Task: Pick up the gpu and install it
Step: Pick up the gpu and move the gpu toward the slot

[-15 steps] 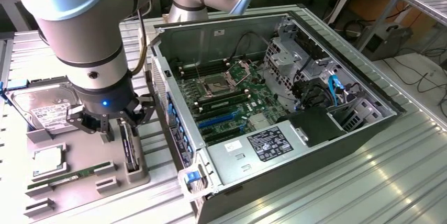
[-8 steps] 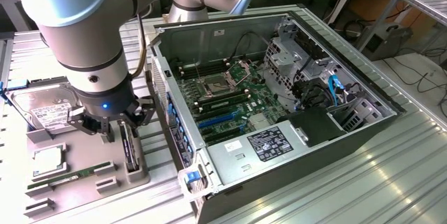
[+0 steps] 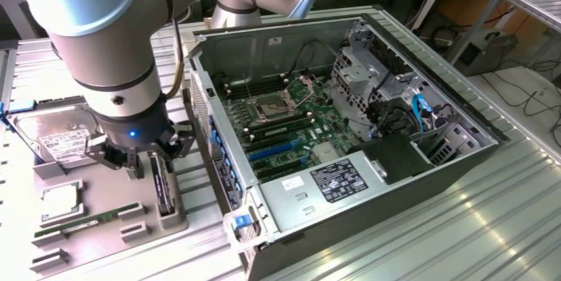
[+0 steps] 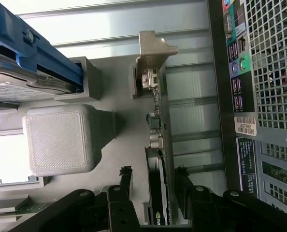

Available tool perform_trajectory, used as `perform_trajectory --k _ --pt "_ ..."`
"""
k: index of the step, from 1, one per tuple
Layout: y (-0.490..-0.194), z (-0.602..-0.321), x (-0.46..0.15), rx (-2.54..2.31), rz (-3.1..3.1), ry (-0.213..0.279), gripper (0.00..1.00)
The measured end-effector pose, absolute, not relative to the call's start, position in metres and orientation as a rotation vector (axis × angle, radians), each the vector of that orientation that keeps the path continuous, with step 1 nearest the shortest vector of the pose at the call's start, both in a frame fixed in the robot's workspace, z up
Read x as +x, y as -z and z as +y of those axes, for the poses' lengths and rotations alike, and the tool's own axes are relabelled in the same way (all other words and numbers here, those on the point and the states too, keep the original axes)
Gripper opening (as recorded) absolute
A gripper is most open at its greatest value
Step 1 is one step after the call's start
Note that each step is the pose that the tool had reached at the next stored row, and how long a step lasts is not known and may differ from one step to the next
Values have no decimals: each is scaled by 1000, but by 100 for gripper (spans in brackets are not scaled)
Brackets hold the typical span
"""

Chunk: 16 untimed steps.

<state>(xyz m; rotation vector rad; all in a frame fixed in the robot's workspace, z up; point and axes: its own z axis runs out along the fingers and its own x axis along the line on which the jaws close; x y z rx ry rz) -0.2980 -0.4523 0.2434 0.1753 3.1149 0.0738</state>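
**Poised, open, gripping nothing**

Exterior view. Puts the gripper (image 3: 147, 166) at about eight o'clock, low over the grey holder tray (image 3: 105, 192). Hangs it from the grey arm (image 3: 105, 44), jaws spread to either side of the gpu (image 3: 161, 189). Has the gpu standing on its long edge in a slot at the tray's three o'clock side, just beside the computer case (image 3: 263, 48). Places the hard drive (image 3: 62, 138), white label up, at ten o'clock from the gripper. Places a square processor chip (image 3: 58, 197) at eight o'clock from it and the long green memory stick (image 3: 83, 223) at seven o'clock. Sets the open case from the centre out to four o'clock, with the motherboard (image 3: 290, 123) bared inside and the power supply (image 3: 337, 182) towards the case's six o'clock end.

Wrist view. Looks along the gpu (image 4: 156, 123), seen thin and on edge. Shows the gripper (image 4: 153, 174) open around one end of it, with black fingers (image 4: 126, 176) flanking the card. Leaves a clear gap on one side and a much narrower one on the other; cannot tell whether that nearer pad touches. Shows the silver end bracket (image 4: 152, 50) at the card's far end, against the tray (image 4: 117, 104). Takes in a blue rail (image 4: 32, 53) on the hard drive and a ribbed grey block (image 4: 61, 140), both apart from the card. Catches the case's rear panel (image 4: 274, 72), mesh and ports, on the card's other side.
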Motion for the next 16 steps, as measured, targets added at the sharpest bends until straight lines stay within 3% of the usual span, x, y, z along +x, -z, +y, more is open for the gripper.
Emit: perform_trajectory --k 12,14,15,16 --pt "-246 -452 -298 175 3115 -81 48" --pt "-246 -452 -298 175 3115 -81 34" --pt "-246 -452 -298 175 3115 -81 34" --pt "-246 -453 -298 175 3115 -81 27"
